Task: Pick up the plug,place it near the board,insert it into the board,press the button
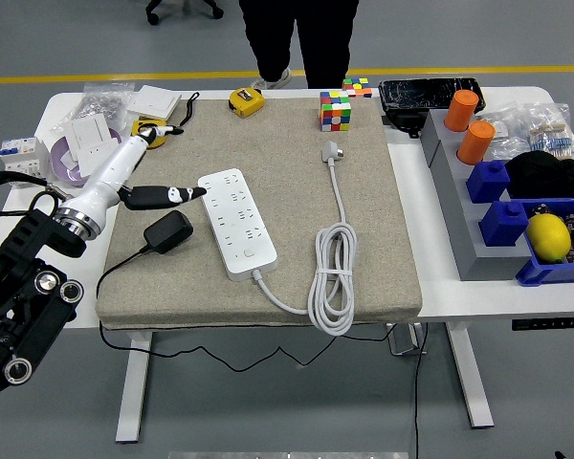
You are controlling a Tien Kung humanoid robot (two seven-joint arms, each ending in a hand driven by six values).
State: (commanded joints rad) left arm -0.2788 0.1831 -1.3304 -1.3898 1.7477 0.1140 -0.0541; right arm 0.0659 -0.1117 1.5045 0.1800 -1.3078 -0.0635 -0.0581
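Note:
A black plug lies flat on the beige mat, its black cable running off the mat's near left edge. Just to its right lies the white power board, angled, with its button near the close end. My left hand hovers beyond the plug, open and holding nothing. One black finger points at the board's far left corner and another reaches toward the yellow tape measure. The board's own white cord is coiled to the right and ends in a grey plug.
A person stands at the far side, only legs showing. Switch plates, two tape measures and a colour cube lie along the back. Grey bins with orange cylinders, blue blocks and a lemon fill the right.

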